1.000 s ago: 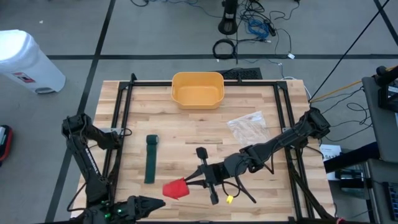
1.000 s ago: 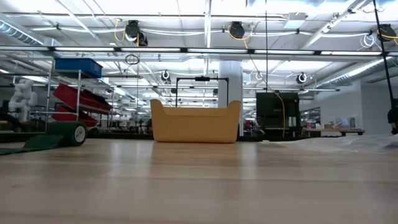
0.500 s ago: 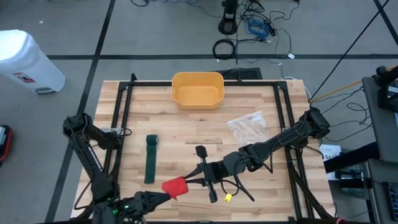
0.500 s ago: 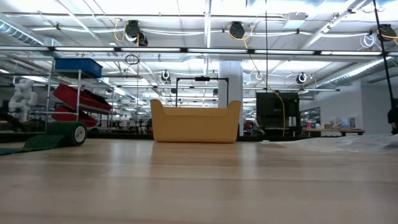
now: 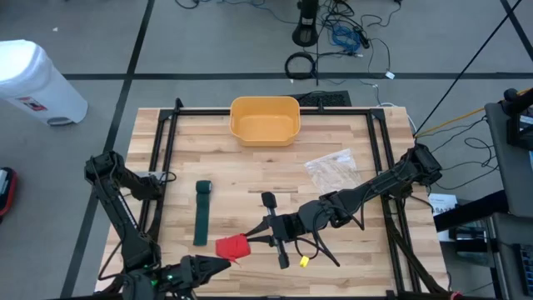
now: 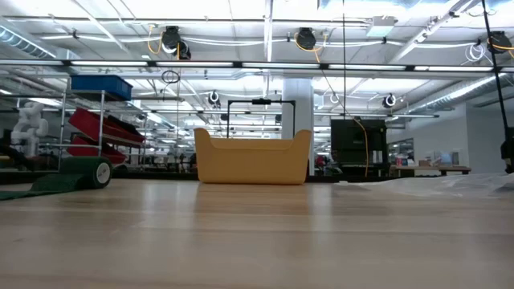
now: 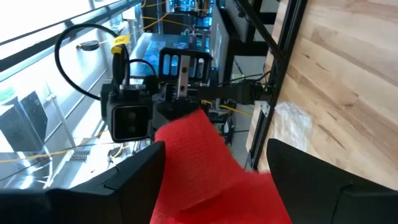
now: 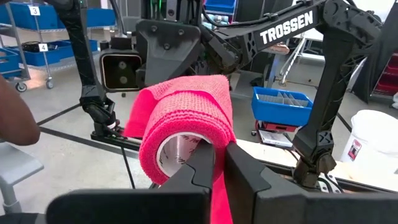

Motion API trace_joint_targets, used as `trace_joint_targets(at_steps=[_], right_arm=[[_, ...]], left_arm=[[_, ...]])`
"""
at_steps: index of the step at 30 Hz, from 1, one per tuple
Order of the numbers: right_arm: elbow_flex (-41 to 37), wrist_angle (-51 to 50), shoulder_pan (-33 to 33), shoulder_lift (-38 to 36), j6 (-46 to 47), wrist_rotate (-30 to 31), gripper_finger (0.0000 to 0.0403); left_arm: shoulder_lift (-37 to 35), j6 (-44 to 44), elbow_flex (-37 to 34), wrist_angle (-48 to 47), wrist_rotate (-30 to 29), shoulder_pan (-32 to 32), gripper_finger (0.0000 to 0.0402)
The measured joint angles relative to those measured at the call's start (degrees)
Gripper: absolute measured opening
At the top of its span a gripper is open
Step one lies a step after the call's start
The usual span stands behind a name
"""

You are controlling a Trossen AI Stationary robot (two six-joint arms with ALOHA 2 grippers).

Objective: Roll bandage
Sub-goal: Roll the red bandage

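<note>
The red bandage roll [image 7: 211, 168] is cut off by the left wrist view's bottom edge; neither arm shows in the low view.

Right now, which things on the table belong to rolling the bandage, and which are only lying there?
In use: red bandage roll, right gripper shut on it, left gripper open, facing it.
Lying about: green bandage strip, yellow bin, plastic bag.

left end effector [image 5: 218, 263] open, right [image 5: 252, 240] clamped
</note>
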Motion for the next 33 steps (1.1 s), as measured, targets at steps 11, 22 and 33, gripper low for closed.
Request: trace_joint_targets(at_steps=[11, 22, 33], right_arm=[[0.0, 0.7, -0.5, 0.0, 0.1, 0.0, 0.0016], [0.0, 0.9, -0.5, 0.0, -0.1, 0.2, 0.0016], [0.0, 0.8, -0.5, 0.0, -0.4, 0.1, 0.0016]], left_arm=[[0.0, -0.3, 0.0, 0.3, 0.4, 0.7, 0.0285], [0.0, 1.2, 0.0, 0.0, 0.4, 2.6, 0.0285], [0.0, 2.1, 0.0, 0.5, 0.4, 2.6, 0.0217]])
